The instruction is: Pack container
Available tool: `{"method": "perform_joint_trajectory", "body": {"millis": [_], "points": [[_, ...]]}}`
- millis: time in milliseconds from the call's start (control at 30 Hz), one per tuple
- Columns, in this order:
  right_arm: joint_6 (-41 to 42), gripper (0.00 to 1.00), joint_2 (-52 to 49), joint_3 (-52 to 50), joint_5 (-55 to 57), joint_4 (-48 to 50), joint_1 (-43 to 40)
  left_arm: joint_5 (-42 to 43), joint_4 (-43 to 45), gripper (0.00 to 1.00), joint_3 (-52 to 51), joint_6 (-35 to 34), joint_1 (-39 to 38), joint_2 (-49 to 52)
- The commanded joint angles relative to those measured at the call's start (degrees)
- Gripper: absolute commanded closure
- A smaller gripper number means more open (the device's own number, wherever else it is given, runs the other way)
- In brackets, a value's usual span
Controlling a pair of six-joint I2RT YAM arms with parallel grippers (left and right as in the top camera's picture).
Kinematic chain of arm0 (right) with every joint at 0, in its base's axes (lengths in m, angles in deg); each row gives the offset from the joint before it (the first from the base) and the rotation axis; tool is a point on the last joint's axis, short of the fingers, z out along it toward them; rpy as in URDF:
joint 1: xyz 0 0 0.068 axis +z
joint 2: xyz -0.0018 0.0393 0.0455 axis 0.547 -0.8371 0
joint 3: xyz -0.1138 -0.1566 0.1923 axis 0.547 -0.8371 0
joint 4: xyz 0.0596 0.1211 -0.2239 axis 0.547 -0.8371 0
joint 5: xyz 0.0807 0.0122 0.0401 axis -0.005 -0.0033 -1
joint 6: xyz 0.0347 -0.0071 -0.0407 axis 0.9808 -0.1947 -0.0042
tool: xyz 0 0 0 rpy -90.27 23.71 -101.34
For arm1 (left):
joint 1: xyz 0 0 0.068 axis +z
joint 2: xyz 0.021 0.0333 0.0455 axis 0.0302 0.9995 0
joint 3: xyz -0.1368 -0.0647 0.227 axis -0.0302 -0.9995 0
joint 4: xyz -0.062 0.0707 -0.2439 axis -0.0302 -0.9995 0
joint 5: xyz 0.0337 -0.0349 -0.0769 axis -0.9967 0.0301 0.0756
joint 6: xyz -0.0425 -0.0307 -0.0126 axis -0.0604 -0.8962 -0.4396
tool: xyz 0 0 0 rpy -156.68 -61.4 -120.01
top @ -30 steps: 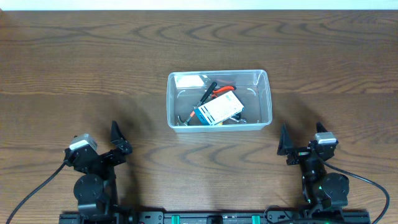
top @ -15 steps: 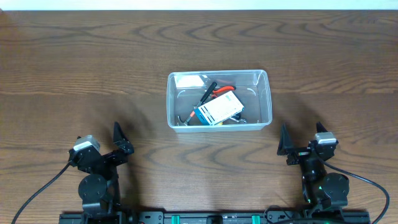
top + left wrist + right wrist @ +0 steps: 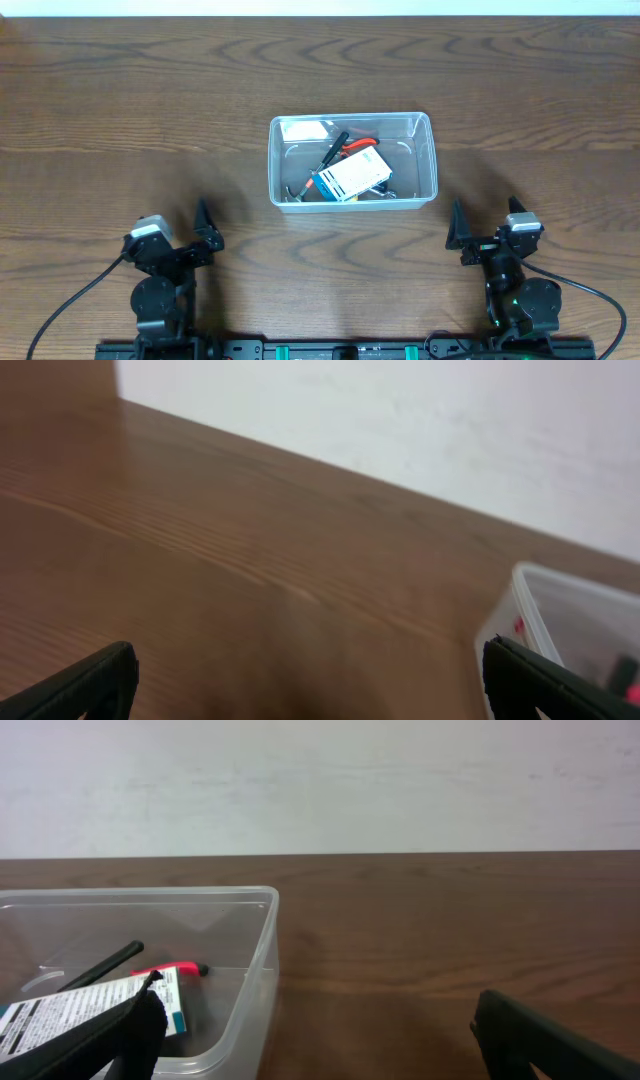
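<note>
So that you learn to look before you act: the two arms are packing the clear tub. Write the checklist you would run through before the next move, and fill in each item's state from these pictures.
1. Check the left pincer is open with nothing in it: ok.
2. Check the right pincer is open with nothing in it: ok.
3. Check both stand apart from the container, touching no wall: ok.
4. Check the container sits upright on the table: ok.
5. Check the blue-and-white box lies inside, below the rim: ok.
6. Check the tools beneath that box lie flat: cannot tell, since the box hides part of them.
</note>
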Motion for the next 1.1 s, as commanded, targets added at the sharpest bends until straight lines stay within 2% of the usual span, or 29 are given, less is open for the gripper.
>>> {"method": "perform_joint_trajectory", "body": {"millis": [0, 333, 1067], "points": [[-0.8, 0.01, 0.4, -0.1, -0.2, -0.2, -0.4, 5.4, 0.5, 0.02, -0.6, 4.0, 0.2, -0.5], [-0.8, 0.01, 0.4, -0.1, -0.2, -0.2, -0.4, 15.8, 0.9, 0.02, -0.9, 13.9, 0.2, -0.5], [-0.8, 0.01, 0.4, -0.1, -0.2, -0.2, -0.4, 17.0, -0.3, 0.02, -0.9, 14.1, 0.2, -0.4]]}}
